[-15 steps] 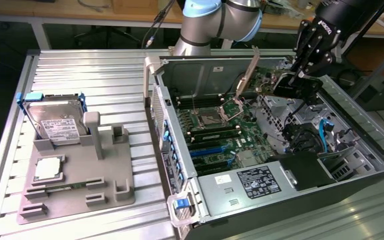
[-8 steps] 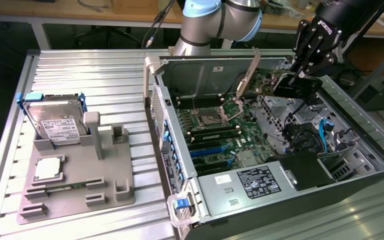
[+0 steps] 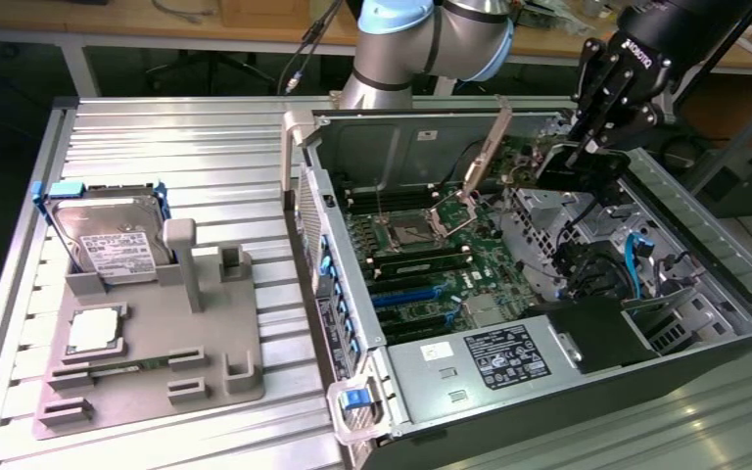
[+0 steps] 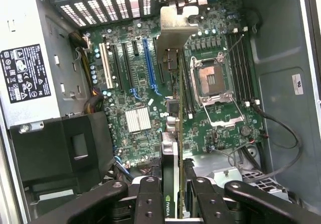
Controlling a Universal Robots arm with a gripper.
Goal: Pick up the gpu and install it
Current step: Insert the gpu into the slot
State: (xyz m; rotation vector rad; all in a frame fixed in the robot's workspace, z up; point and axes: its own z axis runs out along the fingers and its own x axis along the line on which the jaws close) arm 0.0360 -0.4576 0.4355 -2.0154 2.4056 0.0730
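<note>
The gripper (image 4: 173,194) is clenched on the gpu (image 4: 174,108), its two black fingers (image 4: 149,199) pressing on either face of the card, which shows edge-on in the wrist view with its silver metal bracket (image 4: 176,23) at the end away from the fingers; in the exterior view the gripper (image 3: 583,162) hangs over the far right part of the open computer case (image 3: 689,245), holding the dark card (image 3: 572,176) above the motherboard (image 3: 429,264) and clear of it; beneath the card lies the green board with its empty CPU socket (image 4: 210,81), its metal frame open, the memory slots (image 4: 241,63) beside it, and a row of expansion slots, one white (image 4: 106,66) and one blue (image 4: 148,63), to the other side; the card hangs between the blue slot and the socket, and whether it touches any slot I cannot tell; a power supply with a black-and-white label (image 3: 504,354) sits at the near end of the case; on the exterior view's left, well apart from the case, a grey holder tray (image 3: 207,382) rests on the ribbed metal table (image 3: 167,147), carrying an upright silver hard drive (image 3: 113,245) at its far end and a small square CPU chip (image 3: 95,331) lying flat nearer the camera.
</note>
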